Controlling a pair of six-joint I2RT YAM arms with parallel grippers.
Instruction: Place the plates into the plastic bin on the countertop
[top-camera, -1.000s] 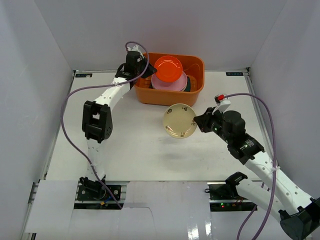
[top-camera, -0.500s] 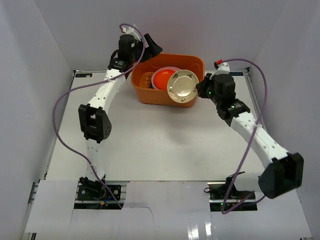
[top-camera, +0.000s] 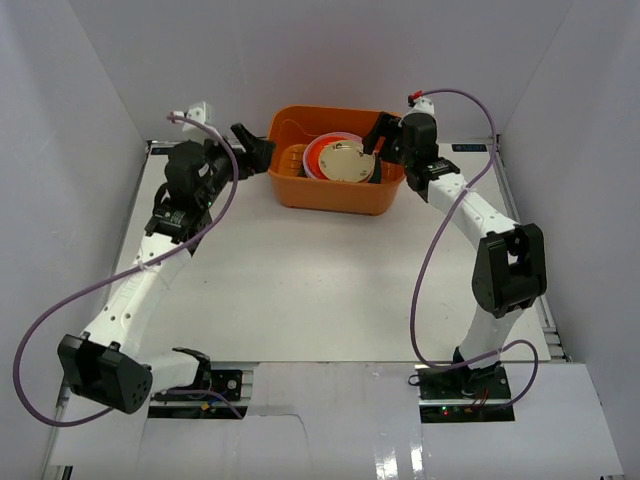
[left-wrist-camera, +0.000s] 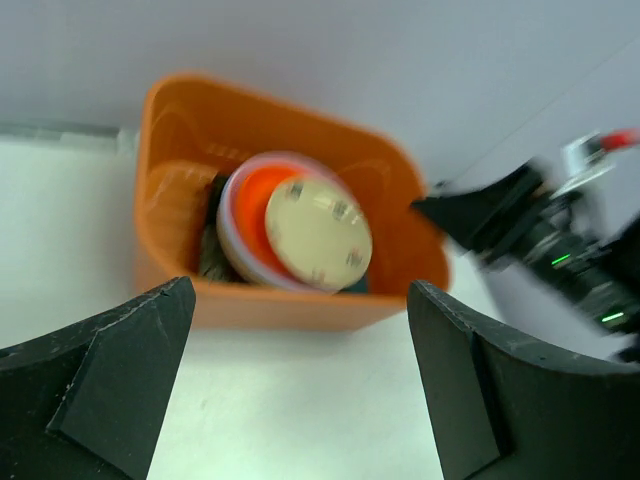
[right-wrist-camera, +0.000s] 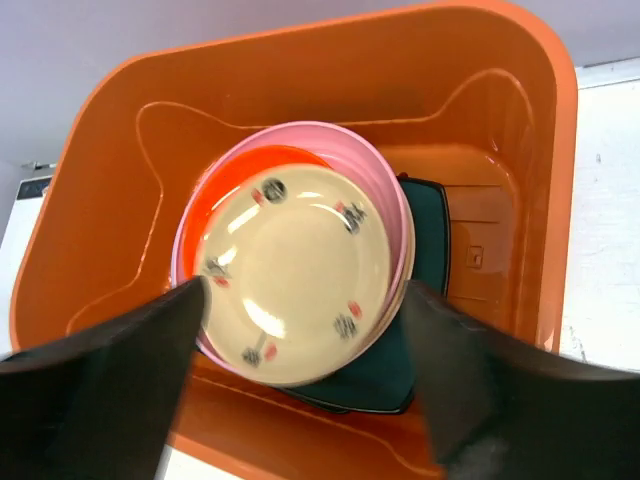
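Observation:
The orange plastic bin (top-camera: 335, 192) stands at the back of the white countertop (top-camera: 300, 280). Inside it, a small beige patterned plate (right-wrist-camera: 295, 275) lies tilted on top of an orange-red plate (right-wrist-camera: 225, 190) and a pink plate (right-wrist-camera: 372, 165), with a square dark teal plate (right-wrist-camera: 428, 250) beneath. My right gripper (right-wrist-camera: 305, 290) hangs open just above the beige plate, over the bin's right side (top-camera: 383, 135), holding nothing. My left gripper (top-camera: 255, 147) is open and empty, left of the bin and clear of its rim. In the left wrist view the bin (left-wrist-camera: 300, 305) sits beyond my left gripper (left-wrist-camera: 300, 300).
White walls close in the countertop at the back and on both sides. Thin dark strips run along its left and right edges (top-camera: 118, 265). Purple cables loop off both arms, the right arm's cable (top-camera: 440, 240) hanging over the right half of the countertop.
My right gripper carried the beige plate over the bin and let it go onto the stack. My left arm opened, pulled out of the bin and swung left and higher.

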